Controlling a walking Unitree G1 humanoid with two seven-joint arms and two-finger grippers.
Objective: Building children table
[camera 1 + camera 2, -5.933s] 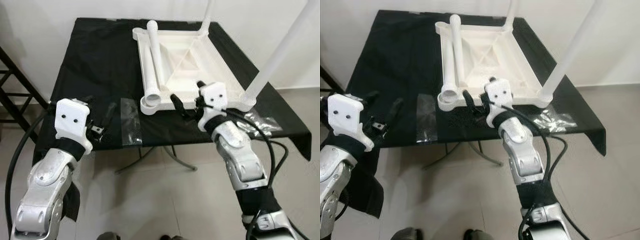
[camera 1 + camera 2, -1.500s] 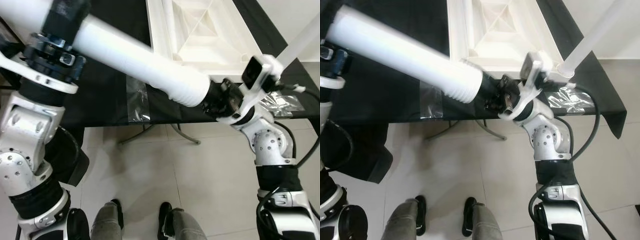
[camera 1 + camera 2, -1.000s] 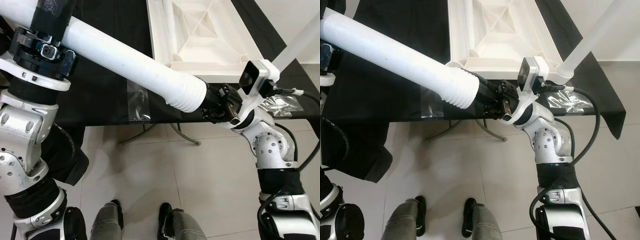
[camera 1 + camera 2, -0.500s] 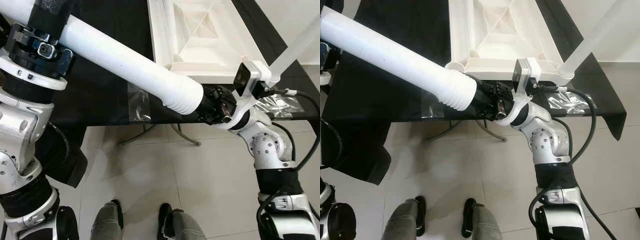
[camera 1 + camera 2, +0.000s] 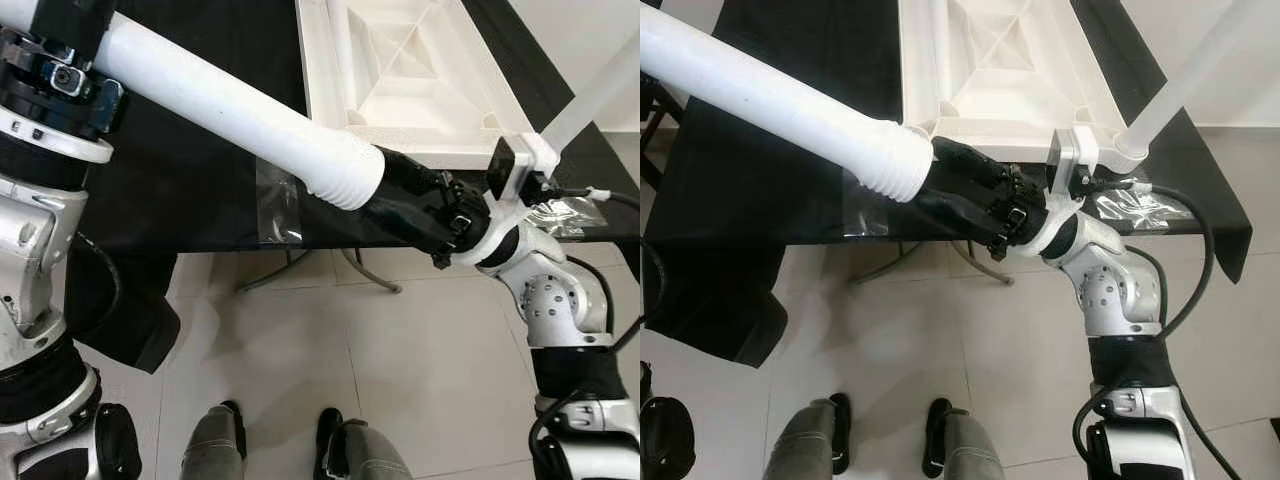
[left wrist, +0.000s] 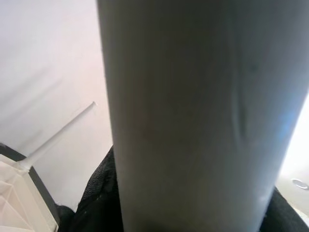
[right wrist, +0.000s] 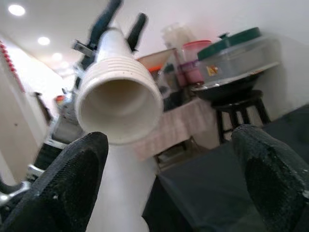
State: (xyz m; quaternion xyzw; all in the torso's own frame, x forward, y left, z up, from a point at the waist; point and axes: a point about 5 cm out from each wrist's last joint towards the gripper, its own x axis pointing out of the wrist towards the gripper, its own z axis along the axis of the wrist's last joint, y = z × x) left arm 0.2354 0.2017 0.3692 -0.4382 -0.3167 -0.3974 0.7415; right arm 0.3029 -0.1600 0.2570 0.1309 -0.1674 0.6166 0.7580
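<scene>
Table leg slants from my left gripper, clenched on its far end, down to a ribbed threaded end just beside my right gripper, whose released fingers straddle that axis beside the upturned tabletop.

Pale tiled floor — white wall behind.

The table leg is plain white with a ribbed end, and the upturned tabletop is white too — both set off against the black cloth covering the bench. The right gripper has black fingers on a silver arm; the floor is pale beige tile — faint grout lines.
</scene>
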